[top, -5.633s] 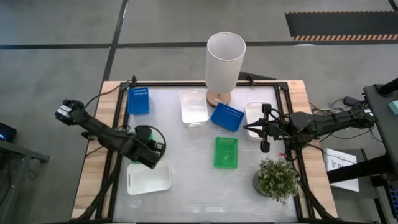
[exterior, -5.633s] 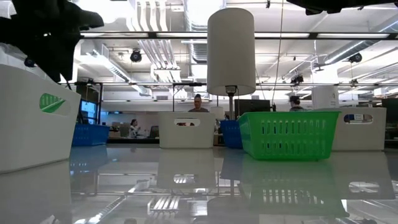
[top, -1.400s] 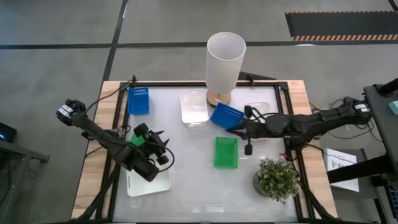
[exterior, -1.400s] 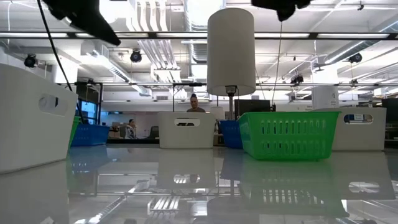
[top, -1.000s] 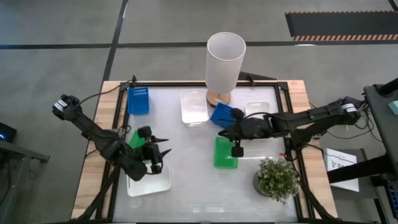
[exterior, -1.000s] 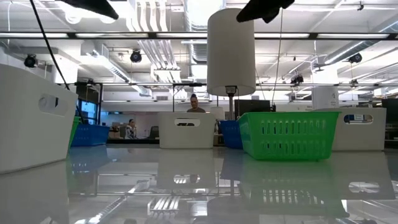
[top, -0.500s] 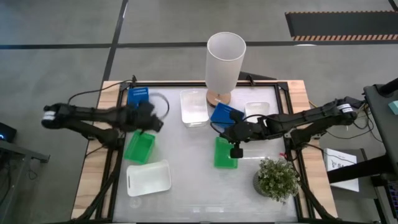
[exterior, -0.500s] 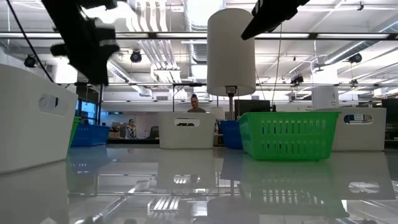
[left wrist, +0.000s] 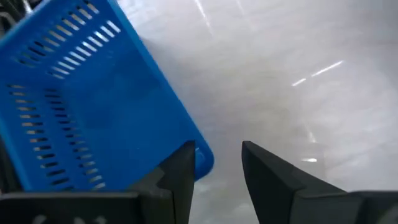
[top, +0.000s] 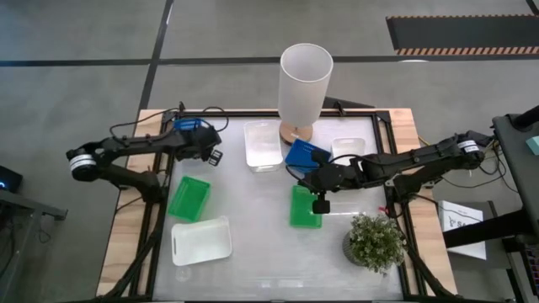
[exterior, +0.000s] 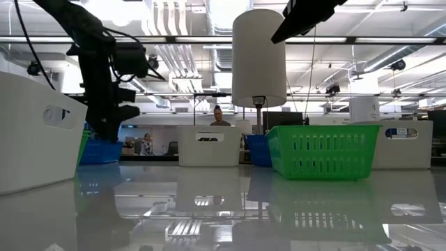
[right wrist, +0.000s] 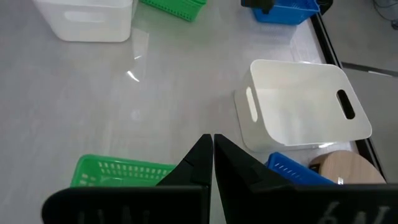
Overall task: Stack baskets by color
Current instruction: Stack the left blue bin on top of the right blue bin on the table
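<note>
A blue basket (top: 187,132) sits at the table's far left. My left gripper (top: 216,155) is open just to its right, pointing steeply down; in the left wrist view one finger (left wrist: 181,169) stands by the blue basket's (left wrist: 87,112) corner. A second blue basket (top: 306,156) leans by the lamp base. A green basket (top: 189,198) and a white one (top: 202,240) lie near left. My right gripper (top: 320,204) is shut and bare above the far end of another green basket (top: 305,208). My left gripper has one finger right beside the blue basket's rounded corner (left wrist: 204,160), coming from above on a slant. Whether it touches the basket I cannot tell. Nothing lies between the two fingers, and the basket rests flat on the table.
A tall white cylinder (top: 305,80) stands on a wooden base at the far middle. White baskets sit left (top: 263,145) and right (top: 349,150) of it. A potted plant (top: 375,241) is at the near right. The table's middle is bare.
My left gripper has swung from above the near-left white basket toward the table's far edge and come down beside the far-left blue basket. The green basket that its arm half hid now lies in plain view.
</note>
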### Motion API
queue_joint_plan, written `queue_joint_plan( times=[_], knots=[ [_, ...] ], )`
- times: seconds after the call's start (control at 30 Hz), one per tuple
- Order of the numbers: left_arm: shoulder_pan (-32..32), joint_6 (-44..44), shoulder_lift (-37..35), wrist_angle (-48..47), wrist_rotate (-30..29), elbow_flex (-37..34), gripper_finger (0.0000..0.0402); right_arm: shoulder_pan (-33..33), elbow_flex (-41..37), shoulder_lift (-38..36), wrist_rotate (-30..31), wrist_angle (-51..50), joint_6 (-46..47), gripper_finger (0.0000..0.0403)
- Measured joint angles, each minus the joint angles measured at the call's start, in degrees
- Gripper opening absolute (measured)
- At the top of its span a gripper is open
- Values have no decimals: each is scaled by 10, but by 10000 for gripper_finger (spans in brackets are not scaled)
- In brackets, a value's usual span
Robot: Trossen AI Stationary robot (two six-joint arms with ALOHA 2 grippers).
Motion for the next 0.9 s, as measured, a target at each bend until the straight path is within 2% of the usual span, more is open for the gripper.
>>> queue_joint_plan(
  times=[0.13,0.4,0.5,0.67,0.77,0.9],
  knots=[
    [0,-1,14,0,-32,0,120,0,0,0,0,-1,0,9],
    [0,2,37,3,-44,-11,129,0,-1,0,0,-1,0,9],
    [0,2,48,0,-52,-20,104,0,-6,0,0,2,3,9],
    [-1,5,58,-2,-63,-23,18,2,-31,-1,0,29,13,9],
    [-14,15,52,-18,-75,-17,14,4,-46,-1,0,54,8,9],
    [-62,18,30,-103,-124,23,12,4,-55,-1,0,84,-26,9]
  ],
)
